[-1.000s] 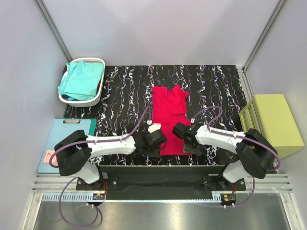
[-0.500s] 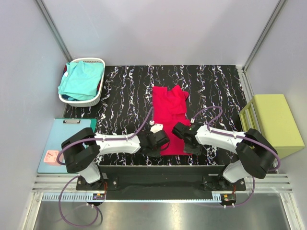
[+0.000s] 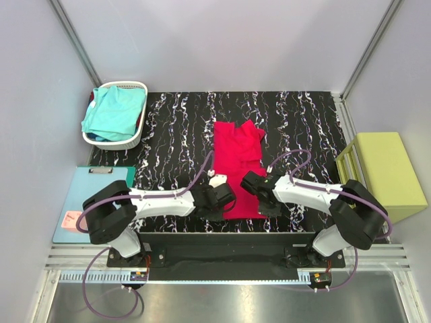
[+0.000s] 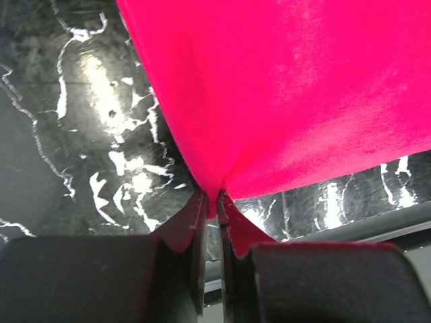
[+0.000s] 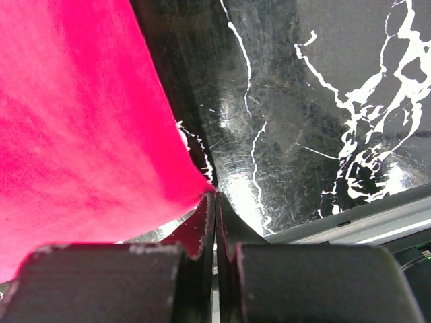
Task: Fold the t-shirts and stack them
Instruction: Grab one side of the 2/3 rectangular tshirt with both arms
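The crimson-red t-shirt (image 3: pixel 239 158) lies as a long folded strip down the middle of the black marbled table (image 3: pixel 175 134). My left gripper (image 3: pixel 224 205) is at its near left corner, shut on a pinch of red cloth (image 4: pixel 289 87) that runs down between the fingertips (image 4: pixel 213 202). My right gripper (image 3: pixel 264 207) is at the near right corner, its jaws pressed together with the tip of the red cloth (image 5: pixel 81 121) caught at their ends (image 5: pixel 215 198). The turquoise t-shirt (image 3: pixel 114 111) sits bunched in the basket at the far left.
A white basket (image 3: pixel 138 131) stands at the table's far left corner. A light-blue clipboard (image 3: pixel 94 195) lies left of the table. A yellow-green block (image 3: pixel 384 171) sits to the right. The table's near edge and a metal rail run just on the near side of both grippers.
Both grippers have closed on the red shirt's near corners. The left gripper barely shifted sideways; the right arm barely moved.
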### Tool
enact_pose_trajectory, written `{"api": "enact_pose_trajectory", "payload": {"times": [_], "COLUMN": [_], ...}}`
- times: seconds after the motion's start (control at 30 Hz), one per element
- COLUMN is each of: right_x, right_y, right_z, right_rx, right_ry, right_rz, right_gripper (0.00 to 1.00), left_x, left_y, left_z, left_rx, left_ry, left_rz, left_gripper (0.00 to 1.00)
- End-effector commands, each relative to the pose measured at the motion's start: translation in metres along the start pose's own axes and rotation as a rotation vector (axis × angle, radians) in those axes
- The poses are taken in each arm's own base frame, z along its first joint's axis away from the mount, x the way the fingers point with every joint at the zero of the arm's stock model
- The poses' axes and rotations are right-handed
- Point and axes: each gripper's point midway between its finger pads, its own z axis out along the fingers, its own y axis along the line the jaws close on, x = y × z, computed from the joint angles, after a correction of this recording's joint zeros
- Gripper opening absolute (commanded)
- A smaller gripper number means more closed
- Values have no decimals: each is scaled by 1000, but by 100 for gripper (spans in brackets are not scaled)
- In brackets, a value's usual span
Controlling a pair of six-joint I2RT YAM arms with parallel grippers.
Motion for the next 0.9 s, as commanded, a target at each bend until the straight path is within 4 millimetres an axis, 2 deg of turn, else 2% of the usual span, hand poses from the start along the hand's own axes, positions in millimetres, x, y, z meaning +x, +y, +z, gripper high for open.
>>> {"api": "enact_pose_trajectory", "payload": {"times": [0.0, 0.1, 0.17, 0.3, 0.47, 0.57, 0.6, 0.73, 0.87], "right_x": [-7, -7, -6, -5, -4, -3, -2, -4, -9], "right_y": [10, 11, 9, 8, 5, 3, 2, 1, 3], "right_z": [-6, -6, -5, -5, -5, -4, -3, -3, -6], "right_rx": [-20, -22, -18, -18, -17, -10, -8, -7, -21], "right_ry": [-21, -22, -20, -22, -22, -20, -20, -37, -57], "right_rz": [9, 9, 8, 9, 11, 16, 19, 21, 24], "right_gripper": [0, 0, 6, 13, 14, 23, 33, 50, 55], "left_x": [8, 6, 5, 0, 0, 0, 2, 3, 1], "left_y": [19, 18, 19, 17, 14, 15, 16, 17, 15], "left_z": [-12, -19, -22, -26, -24, -20, -18, -13, -14], "left_rx": [-50, -44, -48, -45, -47, -59, -66, -73, -62], "left_ry": [14, 3, -4, -19, -17, -12, -10, -6, -14], "left_rz": [13, 7, 5, 2, 1, 0, 2, 7, 2], "left_gripper": [11, 24, 32, 39, 38, 34, 33, 31, 31]}}
